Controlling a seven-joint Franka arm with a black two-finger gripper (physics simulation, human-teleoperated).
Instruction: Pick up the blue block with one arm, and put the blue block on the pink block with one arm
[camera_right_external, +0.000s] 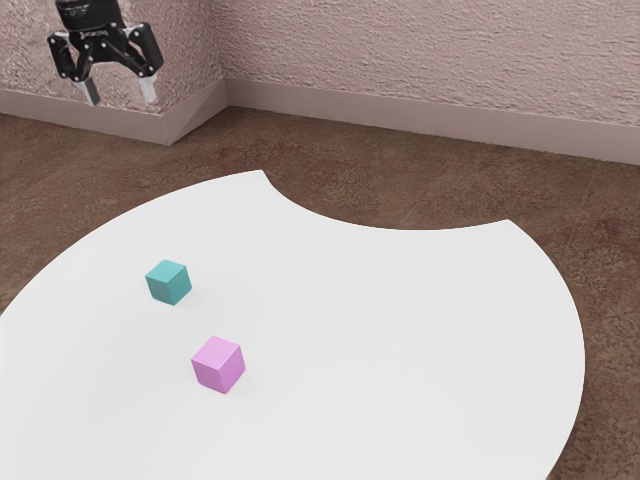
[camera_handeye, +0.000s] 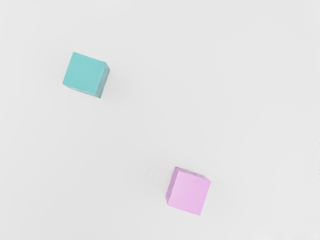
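- A black two-finger gripper (camera_right_external: 119, 96) hangs in the upper left corner of the exterior view, raised high.
- The hand points straight down, and its body reaches up to the top edge of the view.
- Two black jointed links spread outward and downward from the hand's body, one on each side.
- Each link ends in a short pale grey pad; these fingertips (camera_right_external: 90, 94) sit level with each other.
- The fingers stand wide apart, with clear space between them.
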